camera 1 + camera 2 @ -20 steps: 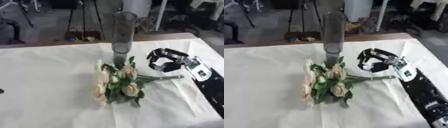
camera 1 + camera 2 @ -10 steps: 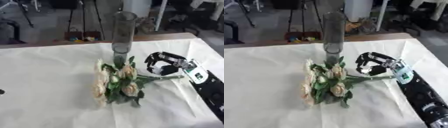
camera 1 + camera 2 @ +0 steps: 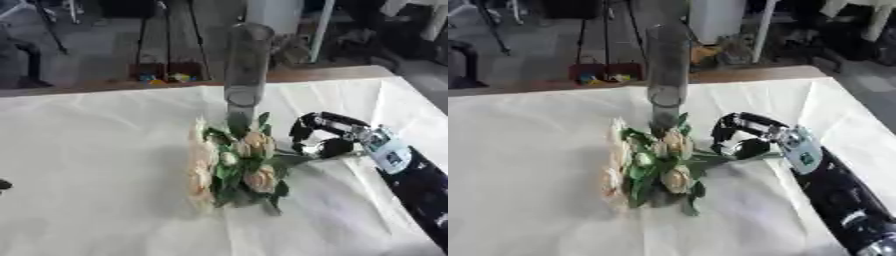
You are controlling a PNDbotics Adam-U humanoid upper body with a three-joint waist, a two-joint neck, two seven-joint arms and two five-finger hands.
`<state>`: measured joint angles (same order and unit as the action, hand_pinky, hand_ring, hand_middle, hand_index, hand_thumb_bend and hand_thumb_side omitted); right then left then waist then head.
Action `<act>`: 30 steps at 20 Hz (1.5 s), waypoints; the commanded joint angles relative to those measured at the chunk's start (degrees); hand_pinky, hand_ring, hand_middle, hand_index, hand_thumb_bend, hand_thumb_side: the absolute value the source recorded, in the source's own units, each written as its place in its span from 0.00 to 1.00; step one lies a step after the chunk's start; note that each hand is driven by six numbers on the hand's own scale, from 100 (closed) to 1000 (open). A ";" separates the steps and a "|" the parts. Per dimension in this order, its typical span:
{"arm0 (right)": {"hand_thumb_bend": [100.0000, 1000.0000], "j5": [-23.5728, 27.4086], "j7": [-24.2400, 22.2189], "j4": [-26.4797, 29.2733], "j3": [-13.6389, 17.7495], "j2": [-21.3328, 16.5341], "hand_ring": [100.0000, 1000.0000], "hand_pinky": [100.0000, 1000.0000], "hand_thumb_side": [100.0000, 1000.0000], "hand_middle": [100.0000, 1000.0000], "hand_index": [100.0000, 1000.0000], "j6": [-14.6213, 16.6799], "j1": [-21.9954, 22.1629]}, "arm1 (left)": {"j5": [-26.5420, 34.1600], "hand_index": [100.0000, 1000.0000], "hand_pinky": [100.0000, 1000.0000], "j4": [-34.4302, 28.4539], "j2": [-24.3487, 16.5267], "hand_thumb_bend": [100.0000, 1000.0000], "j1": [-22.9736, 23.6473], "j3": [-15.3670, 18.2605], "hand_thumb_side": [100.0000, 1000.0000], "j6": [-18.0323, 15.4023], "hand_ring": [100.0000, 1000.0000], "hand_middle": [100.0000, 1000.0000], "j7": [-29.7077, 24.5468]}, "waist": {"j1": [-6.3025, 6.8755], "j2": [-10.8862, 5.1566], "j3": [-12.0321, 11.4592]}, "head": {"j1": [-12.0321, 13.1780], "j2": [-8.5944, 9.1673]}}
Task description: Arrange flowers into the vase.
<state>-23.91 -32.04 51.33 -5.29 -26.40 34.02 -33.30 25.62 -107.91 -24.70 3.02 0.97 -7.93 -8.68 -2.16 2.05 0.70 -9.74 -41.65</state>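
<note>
A bunch of cream roses with green leaves [image 3: 232, 165] lies on the white table, heads toward the left and front, stems [image 3: 745, 156] pointing right. Just behind it stands a tall clear glass vase [image 3: 245, 70], upright and holding no flowers. My right hand [image 3: 331, 135] comes in from the right and sits over the stem end, its fingers [image 3: 297, 134] and thumb curled down round the stems. The stems are partly hidden under the hand.
A white cloth covers the table [image 3: 96, 150], with its far edge [image 3: 114, 90] behind the vase. My right forearm [image 3: 842, 200] crosses the lower right corner. A small dark shape [image 3: 3, 185] shows at the left edge. Chairs and stands fill the floor beyond.
My right hand has moved left and slightly down, from beside the stem ends to over them, and its fingers now curl round the stems. Flowers and vase have stayed put.
</note>
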 commanded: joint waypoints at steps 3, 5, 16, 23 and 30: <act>0.23 -1.98 -3.73 0.29 0.47 -1.11 0.67 0.66 0.39 0.73 0.67 5.48 -0.97 | -0.13 0.54 0.51 -0.70 -0.56 0.61 -0.24 0.19 0.98 -0.07 0.36 0.24 -0.22 | 0.08 -0.55 -0.06 | -0.08 0.49; 0.25 -2.69 -3.40 0.44 0.52 -1.24 0.68 0.66 0.37 0.74 0.70 5.67 -1.03 | -0.14 0.54 0.51 -0.68 -0.55 0.61 -0.23 0.17 0.98 -0.05 0.36 0.24 -0.24 | 0.07 -0.53 -0.07 | -0.08 0.50; 0.25 -4.75 -3.62 0.71 0.16 -2.28 0.69 0.68 0.36 0.75 0.75 6.87 -0.94 | -0.22 0.54 0.51 -0.64 -0.53 0.61 -0.18 0.19 0.98 -0.01 0.36 0.24 -0.23 | -0.06 -0.56 -0.11 | -0.04 0.48; 0.26 -6.44 -3.90 1.32 -0.17 -3.07 0.70 0.68 0.36 0.76 0.77 7.80 -0.46 | -0.24 0.54 0.51 -0.55 -0.56 0.61 -0.24 0.16 0.98 0.03 0.36 0.24 -0.30 | -0.16 -0.61 -0.09 | 0.11 0.49; 0.26 -5.77 -3.81 2.50 -0.19 -3.54 0.70 0.68 0.36 0.75 0.77 8.06 -0.57 | -0.13 0.55 0.51 -0.54 -0.61 0.61 -0.30 0.21 0.98 0.04 0.36 0.24 -0.29 | -0.23 -0.69 -0.08 | 0.12 0.55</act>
<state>-29.89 -29.99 52.50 -5.66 -27.64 36.08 -32.99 25.58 -107.90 -24.69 3.04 0.96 -7.82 -8.79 -2.51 2.00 0.65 -9.69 -41.65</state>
